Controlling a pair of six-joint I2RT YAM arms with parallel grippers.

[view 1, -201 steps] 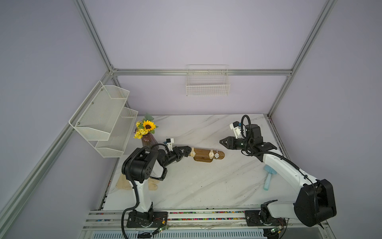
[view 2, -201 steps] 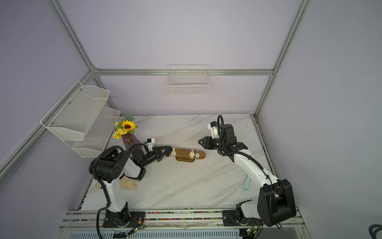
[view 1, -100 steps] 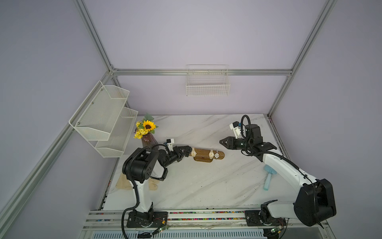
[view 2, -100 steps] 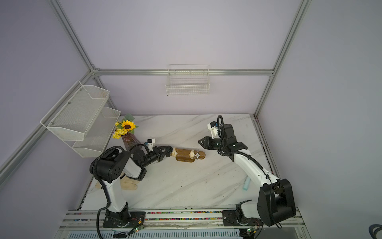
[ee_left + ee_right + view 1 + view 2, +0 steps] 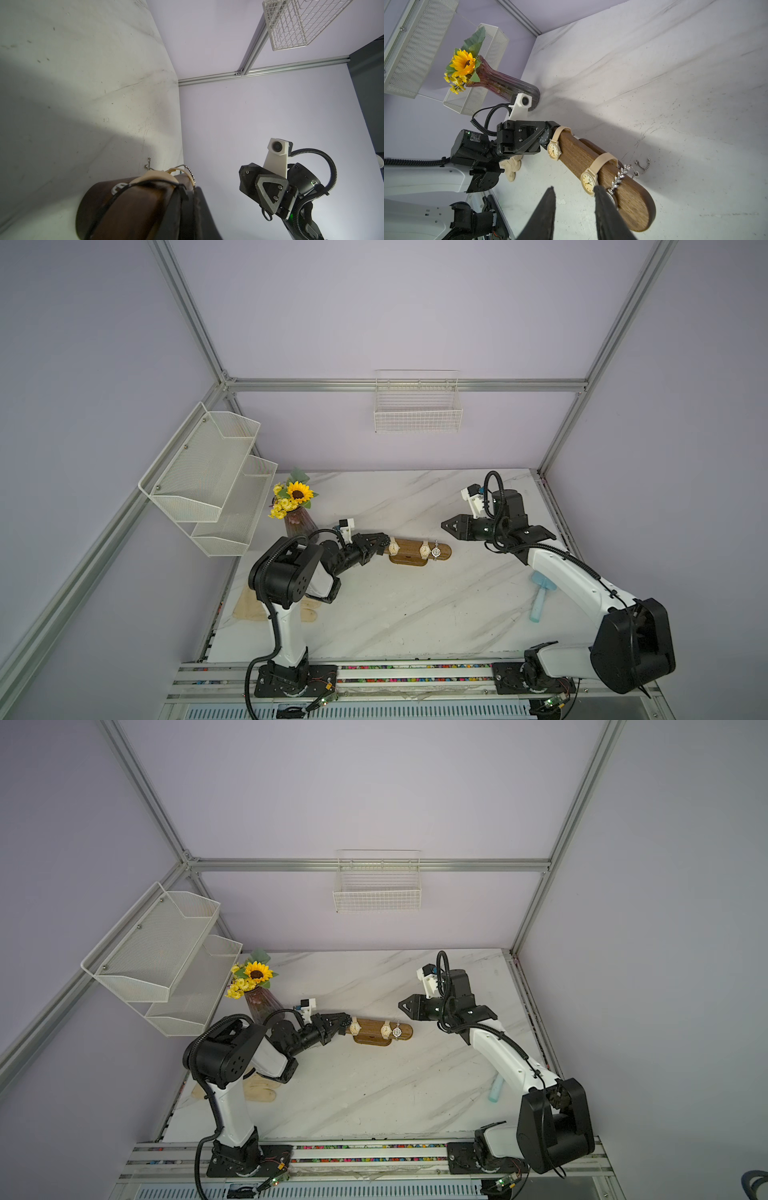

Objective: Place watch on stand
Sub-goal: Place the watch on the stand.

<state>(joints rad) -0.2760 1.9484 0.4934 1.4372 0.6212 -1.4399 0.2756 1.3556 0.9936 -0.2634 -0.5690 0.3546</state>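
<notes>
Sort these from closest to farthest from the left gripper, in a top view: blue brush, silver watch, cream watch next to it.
1. Cream watch, beside the left gripper, on the stand's near end.
2. Silver watch, at the stand's other end.
3. Blue brush, across the table by the right arm.

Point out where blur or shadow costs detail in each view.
Left wrist: the end of the stand and the black watch on it are close to the lens, dim and soft; broad shadow crosses the table. Right wrist: both cream watches sharp, the fingers of the right hand blurred. Both top views: even light, watches tiny.
</notes>
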